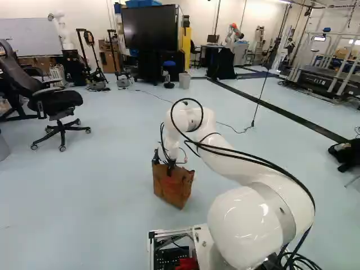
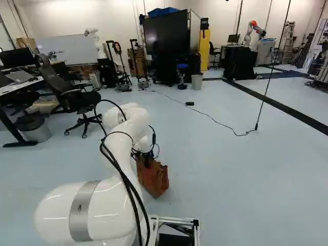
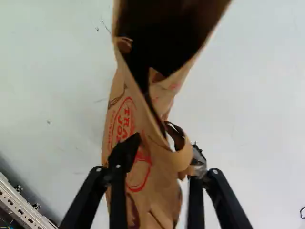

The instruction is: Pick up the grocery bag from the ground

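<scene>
Nearest to us, the white arm [image 1: 242, 225] reaches forward over the base frame [image 2: 177, 223] and bends down to the floor [image 1: 101, 185] ahead. At its end we find the gripper [image 3: 166, 149] with its fingers apart and no clamp on anything; one finger [image 3: 125, 155] lies over the printed side of the bag, the other [image 3: 199, 164] against the curled handle [image 3: 183, 160].

The brown paper grocery bag [image 1: 173, 188] is directly under the gripper, roughly upright, its mouth [image 3: 162, 47] open. We cannot tell whether its foot bears fully on the floor.

We judge the step in hand to be securing the grip. We recommend centring the handle, ideally with the near rim, between both fingers before closing, then raising slowly and straight up. A catch on the handle's edge alone (thin paper, easily creased) could slip, tear or swing the bag round.

Farther off to the left we note an office chair [image 1: 56, 101]; to the right, a loose cable [image 2: 220, 122]. At the far side stand a large screen [image 1: 149, 27] and another robot [image 1: 233, 35], all well apart from the bag
</scene>
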